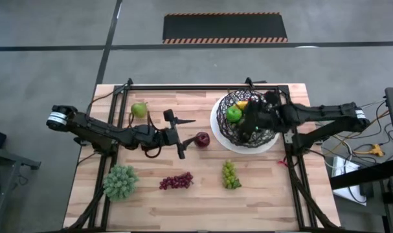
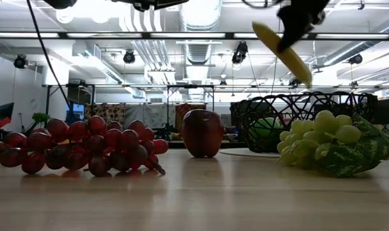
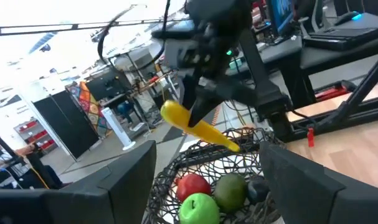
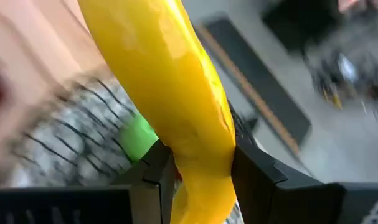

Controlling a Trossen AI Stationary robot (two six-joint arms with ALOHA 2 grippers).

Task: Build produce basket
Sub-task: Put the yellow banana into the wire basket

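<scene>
- The right tool (image 1: 253, 111) is clamped on the banana (image 4: 170, 106) — held high over the basket (image 1: 274, 139), near the tabletop's far right corner, ready to drop in.
- The left tool (image 1: 177, 134) waits mid-tabletop, fingers apart, by the red apple (image 1: 202, 139) — likely its next pick.

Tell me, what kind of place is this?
Probably a robotics lab or workshop: exposed silver ceiling ducts, a hazard-striped black floor mat, and a light wooden worktable holding plastic-looking fruit.
</scene>
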